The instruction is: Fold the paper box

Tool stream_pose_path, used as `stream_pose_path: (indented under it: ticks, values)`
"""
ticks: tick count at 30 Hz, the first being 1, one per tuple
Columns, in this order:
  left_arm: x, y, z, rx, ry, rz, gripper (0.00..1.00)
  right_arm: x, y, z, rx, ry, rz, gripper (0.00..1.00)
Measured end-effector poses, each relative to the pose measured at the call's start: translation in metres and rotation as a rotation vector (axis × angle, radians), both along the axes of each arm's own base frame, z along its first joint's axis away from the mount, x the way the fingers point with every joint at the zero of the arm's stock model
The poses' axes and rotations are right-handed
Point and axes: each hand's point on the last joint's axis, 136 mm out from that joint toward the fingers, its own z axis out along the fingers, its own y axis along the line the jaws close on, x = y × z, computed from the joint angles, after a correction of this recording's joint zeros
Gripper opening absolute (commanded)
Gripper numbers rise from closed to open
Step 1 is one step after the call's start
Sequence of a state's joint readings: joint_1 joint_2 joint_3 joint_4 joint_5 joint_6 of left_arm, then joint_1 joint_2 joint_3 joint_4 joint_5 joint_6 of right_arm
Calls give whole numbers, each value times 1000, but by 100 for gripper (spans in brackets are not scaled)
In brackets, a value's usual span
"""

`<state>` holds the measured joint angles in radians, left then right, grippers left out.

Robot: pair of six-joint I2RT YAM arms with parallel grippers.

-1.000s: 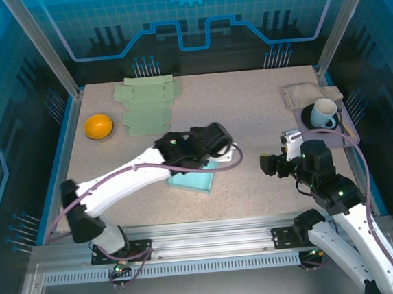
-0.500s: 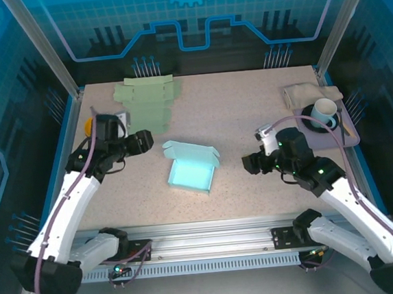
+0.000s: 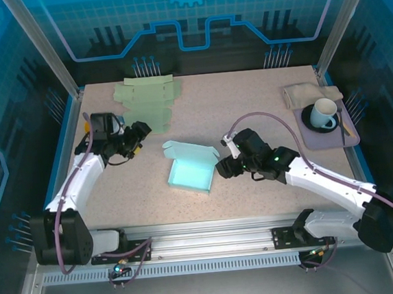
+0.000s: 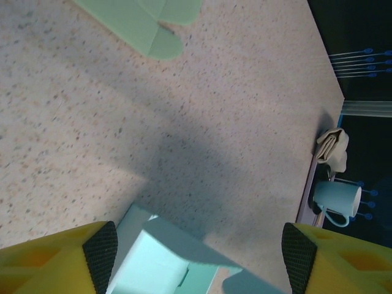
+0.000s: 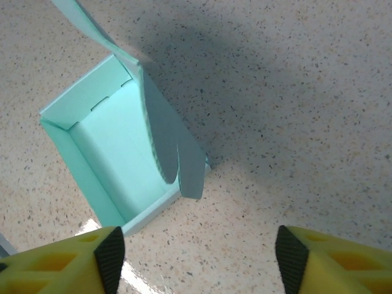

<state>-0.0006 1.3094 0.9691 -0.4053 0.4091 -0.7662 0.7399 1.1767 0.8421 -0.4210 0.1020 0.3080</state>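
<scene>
The paper box is a light teal carton lying open on the table's middle, its lid flap raised at the back. My left gripper hovers open to the box's left, apart from it. In the left wrist view the box lies low between the yellow fingers, and the gripper holds nothing. My right gripper is open just off the box's right side. In the right wrist view the box is ahead and to the left, its side flap hanging out, and bare table lies between the gripper's fingers.
Flat green cardboard sheets lie at the back left. At the right stands a light blue mug on a purple tray, with a folded cloth behind it. Blue rails edge the table.
My left arm has pulled back from above the box to the left and opened. My right arm has swung left, up to the box's right side, its jaws narrowing a little.
</scene>
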Motion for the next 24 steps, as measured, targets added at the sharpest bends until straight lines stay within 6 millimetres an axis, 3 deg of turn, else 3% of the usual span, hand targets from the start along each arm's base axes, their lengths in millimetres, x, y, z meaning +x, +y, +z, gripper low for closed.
stream_pose_path:
  ticks: [6,13,21,24]
  values:
    - [19,-5,-5,-43,47,34,74,8,11,-11,21,28,-24,59]
    - [19,-49,-24,-40,121,-45,74,11,29,-24,14,52,-12,50]
    - [8,-84,-33,-43,157,-84,74,15,49,-16,68,64,-51,41]
    - [-5,-99,-40,-51,187,-92,74,15,53,-13,93,79,-87,38]
